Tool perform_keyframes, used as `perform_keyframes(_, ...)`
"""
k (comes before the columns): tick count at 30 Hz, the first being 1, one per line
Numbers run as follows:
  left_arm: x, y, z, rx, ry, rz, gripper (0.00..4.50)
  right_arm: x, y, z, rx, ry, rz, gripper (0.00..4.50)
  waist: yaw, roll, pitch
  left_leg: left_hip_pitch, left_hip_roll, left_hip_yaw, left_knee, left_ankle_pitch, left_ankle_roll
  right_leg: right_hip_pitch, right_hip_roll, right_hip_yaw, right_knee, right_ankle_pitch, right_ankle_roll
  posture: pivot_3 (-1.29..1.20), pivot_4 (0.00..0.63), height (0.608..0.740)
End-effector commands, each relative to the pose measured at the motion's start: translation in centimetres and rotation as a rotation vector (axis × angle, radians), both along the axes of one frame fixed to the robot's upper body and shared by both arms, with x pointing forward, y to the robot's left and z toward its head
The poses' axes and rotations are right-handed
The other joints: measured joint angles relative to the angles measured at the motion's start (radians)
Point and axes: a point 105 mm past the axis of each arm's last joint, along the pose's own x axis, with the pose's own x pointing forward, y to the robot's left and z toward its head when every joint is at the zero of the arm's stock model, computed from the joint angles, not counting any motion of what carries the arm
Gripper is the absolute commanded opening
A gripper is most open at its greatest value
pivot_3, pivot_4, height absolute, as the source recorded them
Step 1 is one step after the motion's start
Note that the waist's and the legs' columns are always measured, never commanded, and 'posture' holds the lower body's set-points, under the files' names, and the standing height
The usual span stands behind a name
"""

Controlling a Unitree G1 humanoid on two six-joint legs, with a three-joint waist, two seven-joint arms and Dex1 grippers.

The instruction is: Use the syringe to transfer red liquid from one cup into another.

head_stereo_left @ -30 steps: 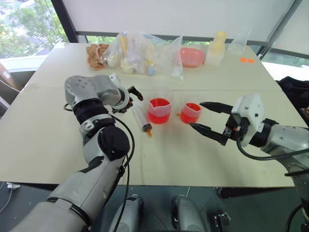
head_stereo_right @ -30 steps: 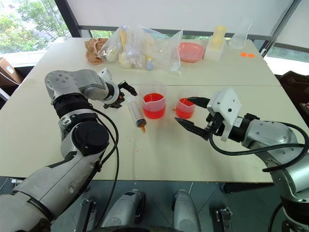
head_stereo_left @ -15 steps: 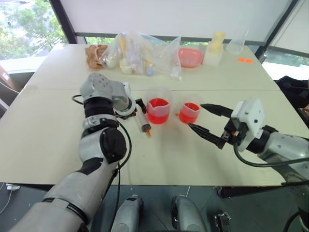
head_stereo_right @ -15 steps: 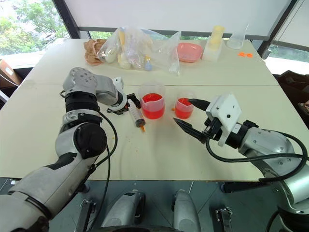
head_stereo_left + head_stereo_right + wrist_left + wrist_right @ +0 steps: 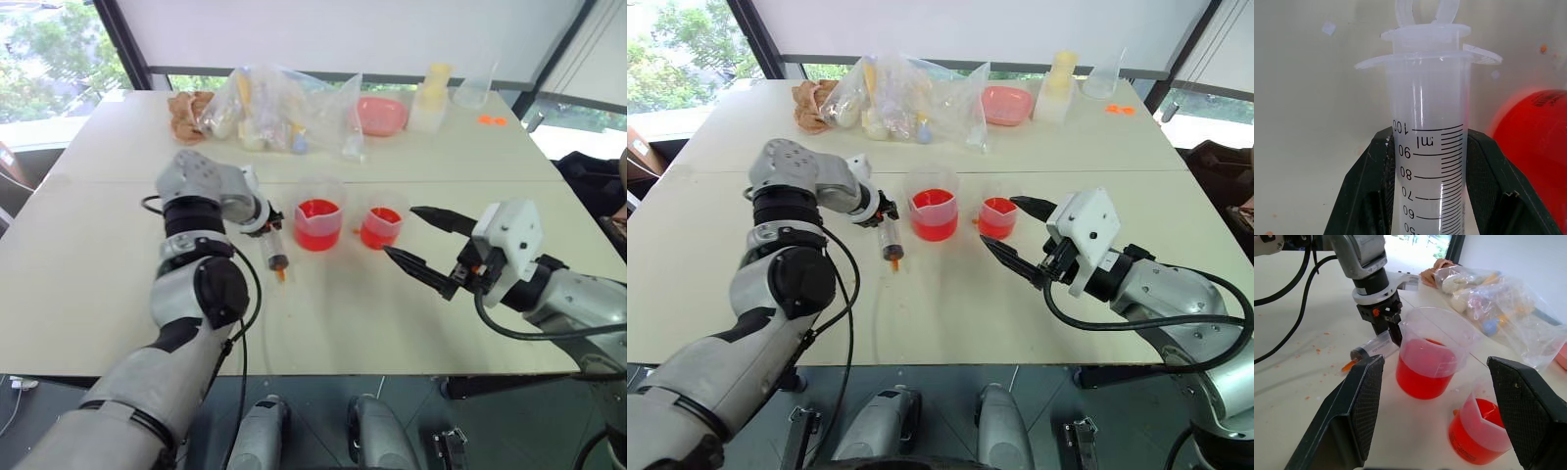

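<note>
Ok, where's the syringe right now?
The syringe lies on the table on the robot's left, just left of the larger cup, with the left gripper closed around its barrel.

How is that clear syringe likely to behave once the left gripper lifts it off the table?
The syringe looks like rigid plastic, so it should lift stiffly. Its smooth round barrel may slip or twist between the left gripper's narrow fingers. No liquid is visible inside, so it is probably light.
</note>
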Motion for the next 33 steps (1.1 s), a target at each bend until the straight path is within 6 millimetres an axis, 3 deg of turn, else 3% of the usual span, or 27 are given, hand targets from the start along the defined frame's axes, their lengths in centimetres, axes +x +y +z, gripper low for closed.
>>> perform_keyframes(1,2.2,3.5,6.9,0.031,-0.344,0.041,1.44,0.2,-0.6,1.3,0.012,-0.048,-0.016,3.49,-0.008,0.0,0.001,0.0,0.0,0.0,0.0,0.0,0.0,-0.001,0.0,0.0,0.0,0.0,0.0,0.0,0.15,0.74)
perform_keyframes(5,2.4,3.2,17.6,0.266,-0.979,-0.215,1.44,1.9,-2.2,3.7,0.036,-0.159,-0.092,3.49,-0.004,0.0,0.001,-0.002,0.0,0.0,0.0,0.004,-0.006,-0.002,0.0,0.0,0.0,0.001,-0.002,0.0,0.15,0.74)
perform_keyframes(7,1.3,1.8,19.8,0.21,-1.136,-0.352,1.44,2.9,-2.8,5.3,0.045,-0.234,-0.115,3.49,0.005,0.0,0.0,-0.002,0.002,0.0,0.0,0.004,-0.006,-0.002,-0.001,0.001,-0.001,0.001,-0.002,0.0,0.15,0.74)
perform_keyframes(9,0.4,0.6,20.8,0.147,-1.267,-0.453,1.44,4.0,-3.0,6.5,0.034,-0.301,-0.13,3.49,0.015,0.002,0.0,-0.001,0.002,0.001,-0.001,0.003,-0.005,0.0,-0.002,0.001,-0.003,0.001,-0.002,0.0,0.15,0.74)
perform_keyframes(14,-1.2,-1.7,18.9,-0.122,-1.39,-0.669,1.44,7.0,-2.9,9.7,-0.007,-0.484,-0.169,3.49,0.007,0.002,0.0,-0.001,0.002,0.007,-0.001,0.003,-0.003,0.0,-0.001,0.001,-0.002,0.001,-0.002,0.0,0.15,0.74)
perform_keyframes(21,-2.1,-4.0,17.1,-0.327,-1.415,-0.819,1.44,9.4,-1.1,13.0,0.017,-0.631,-0.13,3.49,-0.014,0.001,0.0,-0.002,0.002,0.01,-0.001,0.003,-0.003,-0.003,0.0,0.001,-0.001,0.002,-0.003,0.0,0.15,0.74)
perform_keyframes(27,-2.9,-7.8,14.4,-0.333,-1.389,-1.027,1.44,10.5,2.4,12.9,-0.006,-0.675,-0.033,3.49,-0.01,0.001,0.0,-0.002,0.002,0.011,0.0,0.003,-0.003,-0.003,0.0,0.002,-0.001,0.002,-0.002,0.0,0.15,0.74)
perform_keyframes(33,-3.0,-8.6,12.2,-0.305,-1.346,-1.096,1.44,10.9,3.8,11.8,-0.026,-0.669,0.009,3.49,-0.014,0.001,0.0,-0.002,0.002,0.011,-0.001,0.003,-0.002,-0.004,0.0,0.002,-0.001,0.002,-0.002,0.0,0.15,0.74)
